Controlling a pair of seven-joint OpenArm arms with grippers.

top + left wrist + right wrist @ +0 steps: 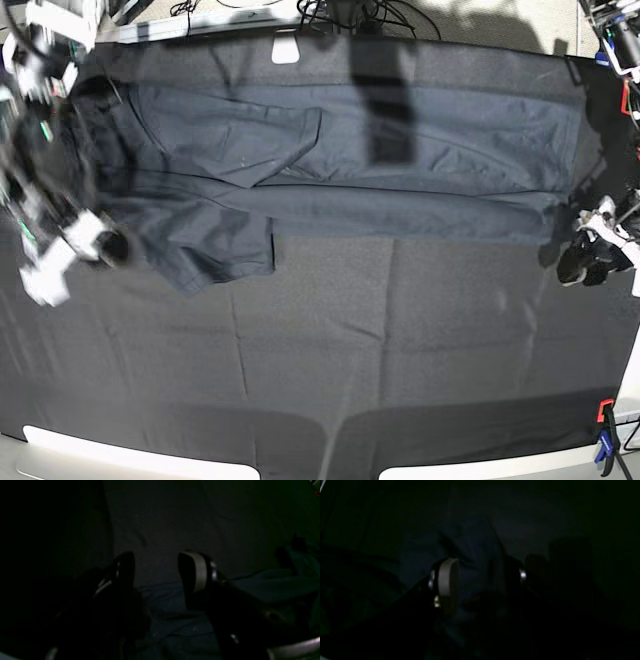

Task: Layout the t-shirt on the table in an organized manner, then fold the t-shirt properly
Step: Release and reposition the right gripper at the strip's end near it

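Across the far half of the wide black-draped table (400, 330), the dark charcoal cotton t-shirt (400, 165) is being left stretched long, seemingly for folding; the left gripper (156, 570) and right gripper (480, 577) are being held apart, empty, at its ends.

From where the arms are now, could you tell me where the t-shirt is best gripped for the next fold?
Probably the t-shirt by its two ends, one gripper each. It lies as a long band across the far half of the table, and the open left gripper and right gripper sit by those ends; come in from the sides.
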